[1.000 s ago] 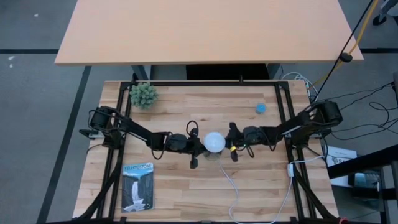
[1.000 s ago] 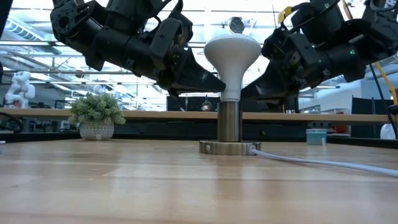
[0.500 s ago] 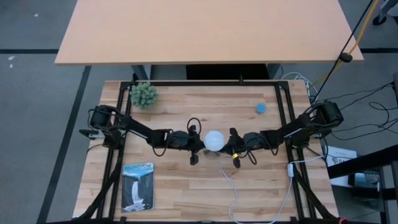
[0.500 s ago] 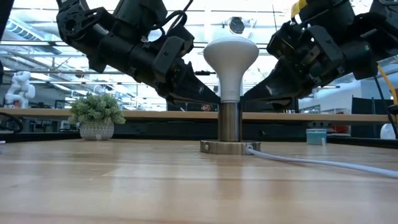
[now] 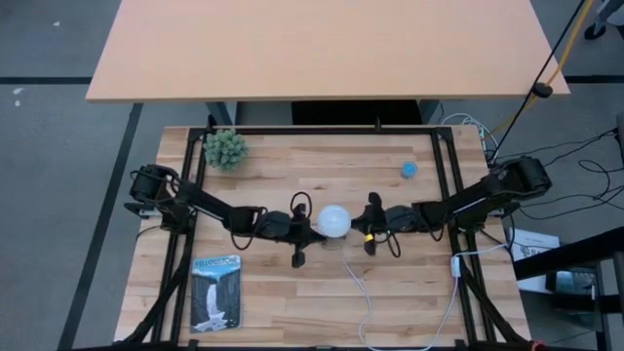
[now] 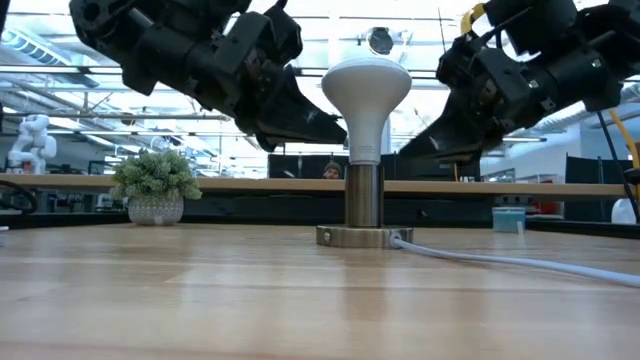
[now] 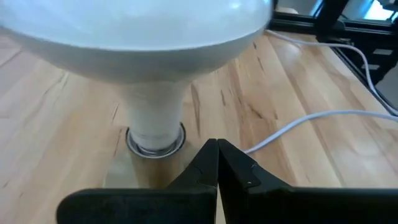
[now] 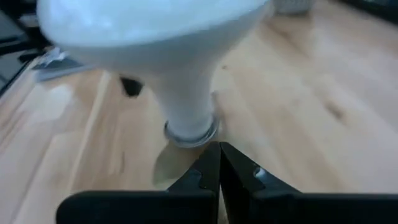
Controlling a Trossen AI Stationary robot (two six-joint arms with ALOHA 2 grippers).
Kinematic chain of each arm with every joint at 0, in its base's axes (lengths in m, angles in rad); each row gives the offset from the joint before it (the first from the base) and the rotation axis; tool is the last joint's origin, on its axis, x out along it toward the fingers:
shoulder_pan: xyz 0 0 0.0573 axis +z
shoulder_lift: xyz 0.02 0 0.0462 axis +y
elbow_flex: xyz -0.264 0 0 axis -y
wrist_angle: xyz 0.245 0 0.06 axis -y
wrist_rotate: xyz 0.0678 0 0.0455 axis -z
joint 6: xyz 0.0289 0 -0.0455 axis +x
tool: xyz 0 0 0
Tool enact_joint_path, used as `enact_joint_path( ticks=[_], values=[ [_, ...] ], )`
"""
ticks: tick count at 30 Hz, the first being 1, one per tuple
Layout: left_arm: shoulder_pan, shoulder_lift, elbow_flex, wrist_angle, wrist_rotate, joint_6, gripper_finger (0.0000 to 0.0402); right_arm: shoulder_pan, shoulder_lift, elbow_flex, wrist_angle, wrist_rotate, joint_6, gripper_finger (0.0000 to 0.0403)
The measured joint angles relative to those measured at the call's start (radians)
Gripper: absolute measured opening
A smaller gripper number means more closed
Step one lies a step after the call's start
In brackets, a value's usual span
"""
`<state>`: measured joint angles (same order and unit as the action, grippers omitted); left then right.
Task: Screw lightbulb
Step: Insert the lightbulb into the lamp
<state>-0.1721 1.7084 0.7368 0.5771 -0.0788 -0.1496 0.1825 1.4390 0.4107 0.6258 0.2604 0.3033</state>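
- Fingers of the left gripper [image 7: 217, 163]: pressed together tip to tip, with nothing between them; in the left wrist view they point at the narrow neck of the lightbulb [image 7: 149, 68] without touching it.
- Fingers of the right gripper [image 8: 219, 167]: likewise closed against each other and empty, aimed at the same neck from the opposite side.
- Left gripper, high view [image 5: 298, 237]: just beside the bulb on the left-arm side, apart from it.
- Right gripper, high view [image 5: 370, 225]: just beside the bulb on the right-arm side, also clear of it.
- Lightbulb [image 6: 365, 95]: stands upright, dome uppermost, its narrow end seated in the metal socket [image 6: 364, 197]; neither gripper holds it.
- Socket base [image 6: 363, 237]: a flat round disc resting on the wooden table [image 5: 283, 292], near the table's middle.
- White cord [image 6: 510, 261]: runs from the socket base across the tabletop toward the right-arm side.
- Potted plant [image 5: 225, 149]: near the far left corner, well apart from the bulb.
- Small blue cap [image 5: 409, 170]: toward the far right.
- Booklet [image 5: 215, 292]: lies flat near the front left.
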Motion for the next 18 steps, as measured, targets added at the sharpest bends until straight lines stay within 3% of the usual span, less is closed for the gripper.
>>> enact_joint_path(
  ticks=[4,18],
  values=[
    [-0.006,-0.001,0.0,0.008,0.0,0.001,0.0002,-0.008,-0.007,0.001,0.024,0.053,-0.037,0.0],
    [0.024,0.003,0.0,0.023,0.044,0.002,0.0002,-0.058,0.065,0.094,-0.003,0.047,-0.063,0.0]
  ],
)
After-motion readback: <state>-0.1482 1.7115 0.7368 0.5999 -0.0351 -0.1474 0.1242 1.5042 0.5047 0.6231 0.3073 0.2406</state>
